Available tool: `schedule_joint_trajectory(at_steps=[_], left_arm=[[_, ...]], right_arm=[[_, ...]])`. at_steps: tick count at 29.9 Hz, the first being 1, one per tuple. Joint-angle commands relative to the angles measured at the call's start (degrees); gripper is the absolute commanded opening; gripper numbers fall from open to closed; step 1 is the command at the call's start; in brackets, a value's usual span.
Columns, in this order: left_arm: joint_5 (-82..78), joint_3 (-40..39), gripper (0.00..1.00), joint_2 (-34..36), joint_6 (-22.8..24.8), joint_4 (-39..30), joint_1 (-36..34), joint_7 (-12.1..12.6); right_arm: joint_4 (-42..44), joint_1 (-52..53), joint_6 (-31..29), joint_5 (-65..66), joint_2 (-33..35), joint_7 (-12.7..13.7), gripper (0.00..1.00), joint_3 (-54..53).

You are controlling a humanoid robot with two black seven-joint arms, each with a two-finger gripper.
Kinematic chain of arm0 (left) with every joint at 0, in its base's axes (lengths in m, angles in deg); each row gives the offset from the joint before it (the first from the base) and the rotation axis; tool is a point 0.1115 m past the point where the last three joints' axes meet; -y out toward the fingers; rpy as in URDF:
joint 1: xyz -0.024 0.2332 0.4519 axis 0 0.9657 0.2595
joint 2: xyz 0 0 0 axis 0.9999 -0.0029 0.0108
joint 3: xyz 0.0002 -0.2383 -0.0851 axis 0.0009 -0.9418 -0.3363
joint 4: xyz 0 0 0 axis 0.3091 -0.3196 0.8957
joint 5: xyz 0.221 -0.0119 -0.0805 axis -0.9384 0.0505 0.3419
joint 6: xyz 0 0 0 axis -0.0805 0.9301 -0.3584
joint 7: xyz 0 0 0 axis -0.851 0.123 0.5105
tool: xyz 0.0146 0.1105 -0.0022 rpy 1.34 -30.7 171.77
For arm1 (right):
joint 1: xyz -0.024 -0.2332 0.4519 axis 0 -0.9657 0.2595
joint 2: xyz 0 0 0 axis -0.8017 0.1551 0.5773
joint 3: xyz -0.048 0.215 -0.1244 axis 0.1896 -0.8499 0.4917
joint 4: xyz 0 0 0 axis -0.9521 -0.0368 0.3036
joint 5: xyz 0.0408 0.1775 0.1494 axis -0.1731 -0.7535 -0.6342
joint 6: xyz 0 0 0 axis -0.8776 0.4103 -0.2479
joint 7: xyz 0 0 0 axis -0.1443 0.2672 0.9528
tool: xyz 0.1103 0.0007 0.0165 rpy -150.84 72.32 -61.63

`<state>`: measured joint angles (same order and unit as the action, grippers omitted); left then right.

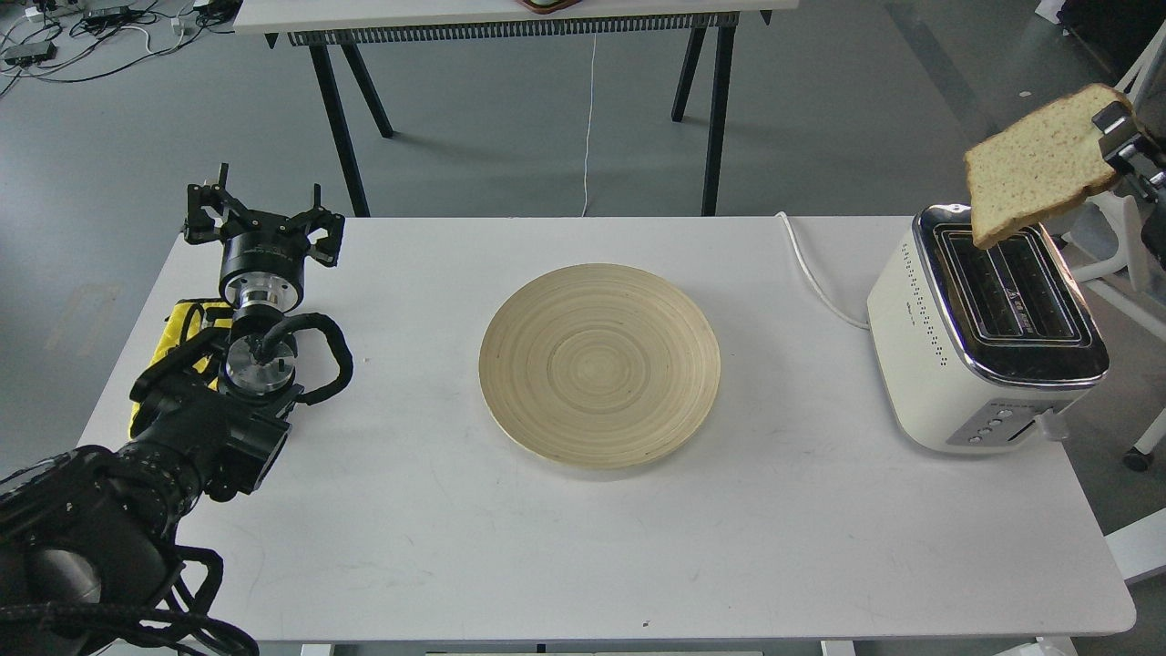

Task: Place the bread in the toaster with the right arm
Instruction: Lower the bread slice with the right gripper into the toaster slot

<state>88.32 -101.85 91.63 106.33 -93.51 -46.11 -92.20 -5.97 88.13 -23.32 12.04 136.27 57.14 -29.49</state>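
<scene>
Overhead, the right fingers [1113, 137] clamped the bread [1038, 169], tilted above the toaster [984, 337] at the surface's [410, 510] right edge, where a corner might have snagged the slot rim, while the left fingers [262, 219] hung apart, well clear beyond the plate [599, 364].
</scene>
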Motion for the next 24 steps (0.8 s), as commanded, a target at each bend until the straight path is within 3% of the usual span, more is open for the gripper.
schedule_joint_trajectory(at_steps=[1, 12, 24], left_arm=[[0.0, 0.0, 1.00, 0.0, 0.0, 0.0, 0.0, 0.0], [0.0, 0.0, 1.00, 0.0, 0.0, 0.0, 0.0, 0.0], [0.0, -0.1, 1.00, 0.0, 0.0, 0.0, 0.0, 0.0]], right_arm=[[0.0, 0.0, 0.0, 0.9, 1.5, 0.0, 0.07, 2.3], [-0.1, -0.1, 0.0, 0.9, 5.0, -1.1, 0.07, 3.7], [0.0, -1.3, 0.0, 1.3, 4.3, -1.7, 0.08, 7.0]])
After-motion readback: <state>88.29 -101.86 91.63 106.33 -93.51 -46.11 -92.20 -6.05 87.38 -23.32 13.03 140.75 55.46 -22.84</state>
